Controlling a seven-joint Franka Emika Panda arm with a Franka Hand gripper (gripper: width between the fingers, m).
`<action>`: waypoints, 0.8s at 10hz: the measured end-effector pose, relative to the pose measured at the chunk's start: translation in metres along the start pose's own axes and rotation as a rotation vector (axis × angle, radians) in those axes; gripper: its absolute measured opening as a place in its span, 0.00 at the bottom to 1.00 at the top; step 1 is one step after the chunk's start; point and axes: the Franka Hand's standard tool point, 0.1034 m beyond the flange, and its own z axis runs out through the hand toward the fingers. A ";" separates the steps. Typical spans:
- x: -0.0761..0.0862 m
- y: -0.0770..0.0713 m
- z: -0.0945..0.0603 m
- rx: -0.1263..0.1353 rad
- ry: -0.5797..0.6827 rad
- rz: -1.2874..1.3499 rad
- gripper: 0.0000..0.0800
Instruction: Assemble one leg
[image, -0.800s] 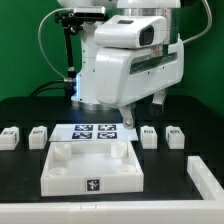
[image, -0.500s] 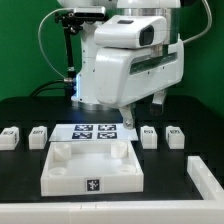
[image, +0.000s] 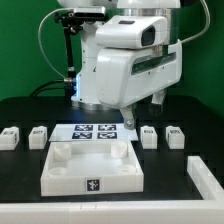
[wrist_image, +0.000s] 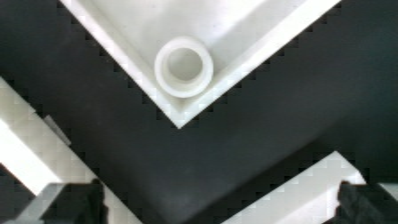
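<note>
- My hand (image: 144, 110) hangs above the black desk (image: 20, 112), to the exterior view's right of the white tray (image: 90, 172). In the exterior view the bulky white arm (image: 125, 60) covers much of it.
- In the wrist view my fingertips (wrist_image: 68, 205) are dark blurs cut off by the frame. They are spread wide, with nothing between them.
- The first leg (image: 10, 137) and second leg (image: 38, 135) stand on the exterior view's left of the marker board (image: 95, 131).
- The third leg (image: 149, 135) and fourth leg (image: 174, 134) stand on its right. All four are apart from my hand, and their tags are too small to read.
- The wrist view shows a white corner with a round hole (wrist_image: 183, 63). It belongs to the white tray.
- Another white part (image: 207, 176) is cut off at the exterior view's right edge.
</note>
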 end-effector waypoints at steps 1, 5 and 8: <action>-0.017 -0.016 0.008 -0.009 0.008 -0.092 0.81; -0.118 -0.060 0.065 0.000 0.018 -0.669 0.81; -0.149 -0.063 0.105 0.028 0.033 -0.685 0.81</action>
